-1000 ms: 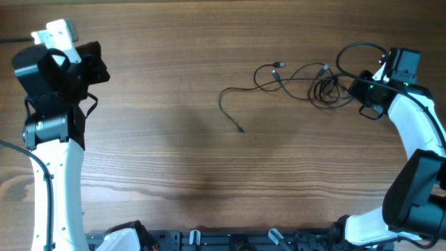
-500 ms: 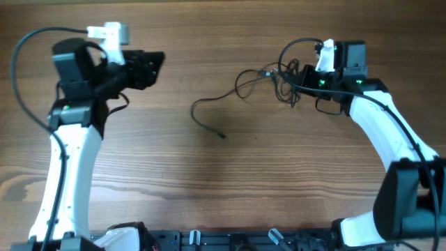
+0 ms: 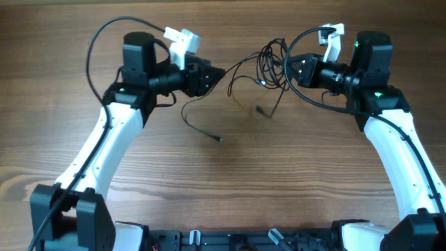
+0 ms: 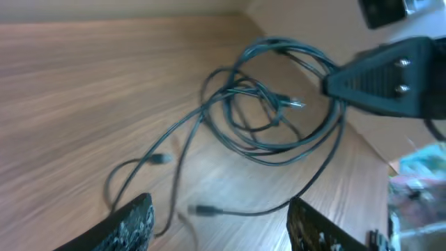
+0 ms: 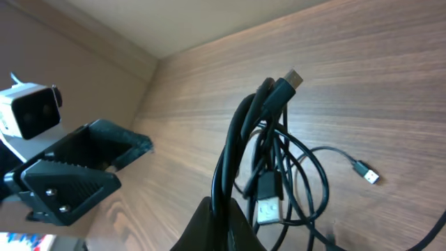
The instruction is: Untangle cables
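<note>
Table (image 3: 223, 199) broad toward front; cables (image 3: 270, 58) near far edge, in right pincer (image 5: 220, 213).

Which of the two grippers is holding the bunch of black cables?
The right gripper: its jaws are shut on the bunched cables. The left gripper faces the bunch with its jaws apart and grips nothing.

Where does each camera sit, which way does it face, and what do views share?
Overhead: above the table, looking straight down; both arms show, left tool and right tool facing each other over the cables.
Left wrist: behind its own open fingers, facing the cable loops and right tool.
Right wrist: behind its shut tool, facing the left tool past the gripped cables.
Shared: all see the cables; each wrist view shows the opposite tool.
</note>
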Controlling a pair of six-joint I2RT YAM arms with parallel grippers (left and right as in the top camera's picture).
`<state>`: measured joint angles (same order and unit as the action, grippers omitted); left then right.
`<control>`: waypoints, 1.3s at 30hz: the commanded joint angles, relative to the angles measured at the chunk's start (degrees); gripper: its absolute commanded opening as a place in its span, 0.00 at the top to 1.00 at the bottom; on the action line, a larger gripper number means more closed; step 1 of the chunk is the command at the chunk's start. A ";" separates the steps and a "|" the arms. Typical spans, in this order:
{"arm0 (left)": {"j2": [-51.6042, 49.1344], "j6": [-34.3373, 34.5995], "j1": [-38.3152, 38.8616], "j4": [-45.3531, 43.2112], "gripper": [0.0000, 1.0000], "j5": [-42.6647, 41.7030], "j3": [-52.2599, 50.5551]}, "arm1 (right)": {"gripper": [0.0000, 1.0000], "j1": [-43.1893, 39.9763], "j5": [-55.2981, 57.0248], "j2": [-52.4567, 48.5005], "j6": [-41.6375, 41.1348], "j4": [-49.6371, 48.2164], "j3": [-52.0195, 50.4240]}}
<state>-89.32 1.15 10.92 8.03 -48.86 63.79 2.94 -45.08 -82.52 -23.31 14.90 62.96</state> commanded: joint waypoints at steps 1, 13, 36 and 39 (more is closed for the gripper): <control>-1.70 -0.70 1.99 -2.43 0.38 -4.28 0.94 | 0.95 1.79 -3.02 1.16 -1.03 -0.74 -0.28; -2.38 -2.45 5.11 -3.78 0.43 -2.03 0.94 | 0.95 6.56 -6.27 1.22 -7.85 -6.36 -0.28; -7.21 -3.69 6.78 -12.24 0.76 -2.78 0.96 | 0.96 10.67 -6.43 1.22 -12.70 -12.02 -0.28; -7.21 -3.72 8.04 -12.85 0.88 -2.78 0.96 | 0.95 10.67 -6.47 1.22 -12.81 -12.28 -0.28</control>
<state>-96.03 -2.24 17.47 -4.21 -51.35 63.90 13.37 -49.93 -82.50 -35.55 3.44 62.96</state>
